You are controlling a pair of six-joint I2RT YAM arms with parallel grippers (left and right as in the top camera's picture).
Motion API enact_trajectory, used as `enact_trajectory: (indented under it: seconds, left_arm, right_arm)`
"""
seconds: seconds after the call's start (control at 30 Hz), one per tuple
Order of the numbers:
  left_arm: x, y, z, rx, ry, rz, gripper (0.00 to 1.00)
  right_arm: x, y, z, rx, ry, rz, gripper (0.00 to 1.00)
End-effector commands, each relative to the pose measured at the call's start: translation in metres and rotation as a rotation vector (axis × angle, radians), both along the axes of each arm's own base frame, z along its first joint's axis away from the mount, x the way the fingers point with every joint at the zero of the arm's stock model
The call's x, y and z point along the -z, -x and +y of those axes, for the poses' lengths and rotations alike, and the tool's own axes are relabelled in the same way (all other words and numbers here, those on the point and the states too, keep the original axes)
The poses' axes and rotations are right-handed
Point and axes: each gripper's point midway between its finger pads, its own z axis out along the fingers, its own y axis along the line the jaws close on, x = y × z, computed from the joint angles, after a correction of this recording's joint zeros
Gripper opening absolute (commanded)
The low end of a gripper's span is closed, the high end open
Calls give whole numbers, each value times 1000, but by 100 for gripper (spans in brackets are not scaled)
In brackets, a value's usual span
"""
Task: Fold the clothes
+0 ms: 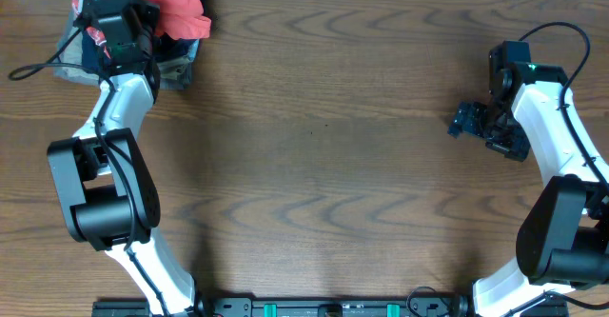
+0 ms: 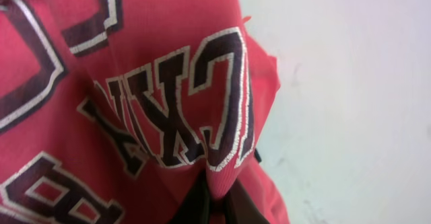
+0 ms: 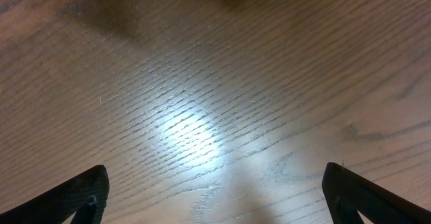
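The coral-red T-shirt [image 1: 162,3] lies bunched at the table's far left corner, on top of folded garments. In the left wrist view the shirt [image 2: 135,103] fills the left and middle of the frame, with dark white-edged block letters. My left gripper [image 2: 217,200] is shut on a fold of the shirt, pinched between its dark fingers; in the overhead view it [image 1: 119,33] sits at the shirt's near edge. My right gripper [image 3: 215,197] is open and empty over bare wood at the table's right side [image 1: 481,122].
Folded grey and dark garments [image 1: 71,65] lie under and beside the shirt at the far left corner. A white wall [image 2: 350,96] runs behind the table's far edge. The wooden table [image 1: 324,165] spreads between both arms.
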Motion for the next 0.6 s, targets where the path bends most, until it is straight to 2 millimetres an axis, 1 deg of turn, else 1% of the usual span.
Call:
enact_trajectory:
  seconds: [0.0,0.1,0.17,0.23,0.3,0.37,0.47,0.57]
  left_arm:
    - [-8,-2,10,-35,-54,-32,6]
    - [-22,-8,12,-33,-88,-101,6]
    - [-27,-13,15,-37,-94,-137,6]
    - [-28,-17,16,-39,-97,-151,6]
    - [-23,-23,18,-37,-115,-145,6]
    - [-18,-28,22,-35,-174,-125,6]
    - [-10,-37,38,-87,-308,-84,6]
    - [-17,-46,44,-88,-402,-101,6]
  right_arm:
    - [0,0,-2,-7,3,3,99]
    - [0,0,-2,-7,3,3,99]
    - [0,0,-2,-7,3,3,99]
    - [0,0,-2,-7,3,3,99]
    - [0,0,-2,-7,3,3,99]
    - [0,0,-2,-7,3,3,99]
    - [0,0,-2,-7,3,3,99]
    - [0,0,-2,-7,3,3,99]
